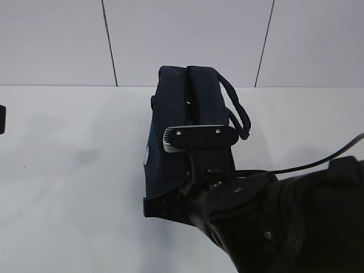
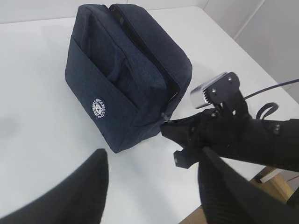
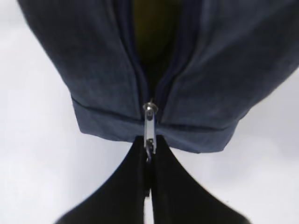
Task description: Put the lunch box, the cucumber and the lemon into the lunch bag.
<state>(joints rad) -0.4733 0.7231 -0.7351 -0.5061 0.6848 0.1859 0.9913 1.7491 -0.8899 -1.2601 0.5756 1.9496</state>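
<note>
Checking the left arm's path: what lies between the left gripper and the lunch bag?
Only bare white table lies between the open left gripper and the lunch bag, in the left wrist view.

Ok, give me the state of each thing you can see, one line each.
lunch bag: upright on the table, top zipper part open.
zipper pull: at the bag's end, pinched by the right end effector.
right end effector: shut on the zipper pull.
left end effector: open, holding nothing, apart from the bag.

white table (image 1: 68, 187); pale panelled wall (image 1: 51, 40) behind
</note>
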